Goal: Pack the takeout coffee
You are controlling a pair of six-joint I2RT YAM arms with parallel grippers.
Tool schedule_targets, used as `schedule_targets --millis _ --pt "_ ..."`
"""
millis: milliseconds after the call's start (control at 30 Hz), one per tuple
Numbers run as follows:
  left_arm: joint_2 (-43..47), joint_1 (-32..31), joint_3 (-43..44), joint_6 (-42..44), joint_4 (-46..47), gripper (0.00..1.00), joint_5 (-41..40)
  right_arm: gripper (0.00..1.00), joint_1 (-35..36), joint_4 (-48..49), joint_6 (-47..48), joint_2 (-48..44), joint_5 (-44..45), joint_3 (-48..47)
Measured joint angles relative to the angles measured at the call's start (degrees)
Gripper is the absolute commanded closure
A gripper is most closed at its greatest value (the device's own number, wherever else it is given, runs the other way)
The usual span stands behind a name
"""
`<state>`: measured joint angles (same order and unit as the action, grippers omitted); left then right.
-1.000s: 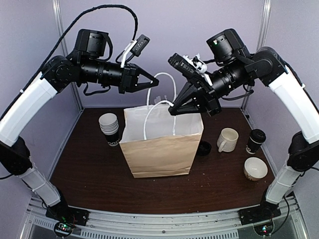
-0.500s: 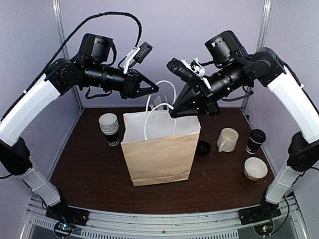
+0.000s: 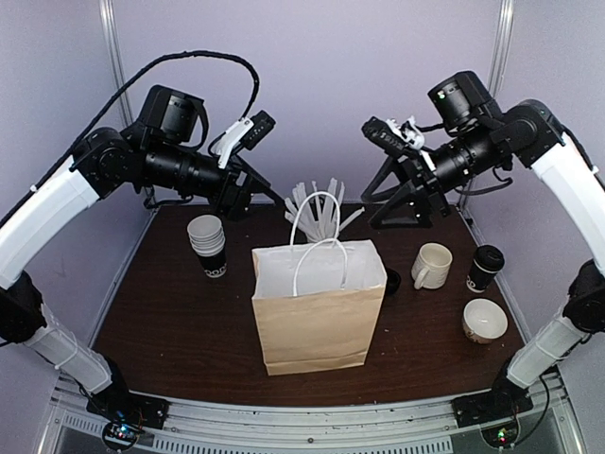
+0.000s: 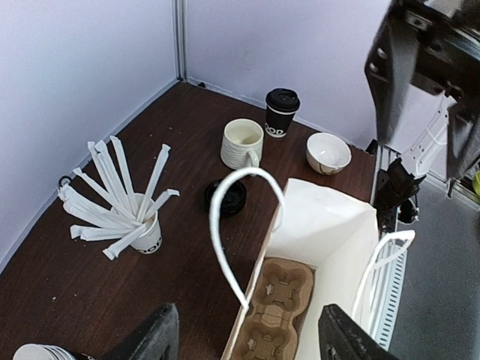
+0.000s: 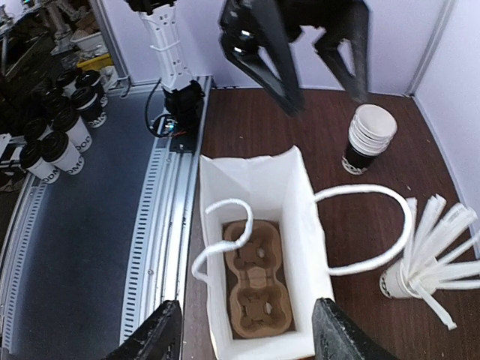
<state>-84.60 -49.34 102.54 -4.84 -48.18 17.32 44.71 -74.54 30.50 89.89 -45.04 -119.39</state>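
Observation:
The takeout coffee (image 3: 485, 268), a black paper cup with a black lid, stands upright at the right of the table, also seen in the left wrist view (image 4: 281, 112). A brown paper bag (image 3: 317, 312) stands open in the middle, its white handles loose and upright. A cardboard cup carrier (image 5: 257, 289) lies flat on its bottom (image 4: 281, 307). My left gripper (image 3: 260, 197) hovers open behind and left of the bag, holding nothing (image 4: 251, 337). My right gripper (image 3: 371, 213) hovers open behind and right of it, also holding nothing (image 5: 250, 330).
A stack of lidless cups (image 3: 207, 244) stands left of the bag. A cup of white sticks (image 3: 317, 203) stands behind it. A loose black lid (image 3: 390, 281), a cream mug (image 3: 431, 266) and a bowl (image 3: 484, 320) sit to the right, near the coffee.
Both grippers opened, let go of the bag's handles and drew apart. The bag shifted right and toward the front, and its handles now stand free.

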Motion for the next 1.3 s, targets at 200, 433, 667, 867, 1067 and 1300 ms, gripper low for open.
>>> schedule_targets --millis 200,433,667,867,1067,1300 --pt "0.8 -0.1 -2.2 1.1 0.2 0.37 3.4 0.39 -11.1 3.7 -0.8 -10.8 -1.1 11.7" --pt "-6.9 -0.2 -1.6 1.2 1.5 0.39 3.3 0.40 -18.3 8.4 -3.7 -14.6 -3.8 22.6" --pt "-15.2 -0.2 3.9 2.1 1.4 0.98 2.1 0.41 -20.6 11.2 -5.2 -16.5 -5.2 25.0" --pt "-15.1 -0.2 6.8 4.8 1.9 1.00 0.5 0.41 -20.7 12.7 -5.5 -17.3 -6.2 25.3" --pt "-12.2 -0.2 6.8 6.3 2.2 1.00 0.2 0.41 -21.0 13.3 -5.7 -17.2 -6.8 26.0" --pt "-8.8 -0.5 3.4 6.4 3.6 1.00 0.6 0.41 -21.1 13.9 -6.1 -16.3 -7.5 26.4"
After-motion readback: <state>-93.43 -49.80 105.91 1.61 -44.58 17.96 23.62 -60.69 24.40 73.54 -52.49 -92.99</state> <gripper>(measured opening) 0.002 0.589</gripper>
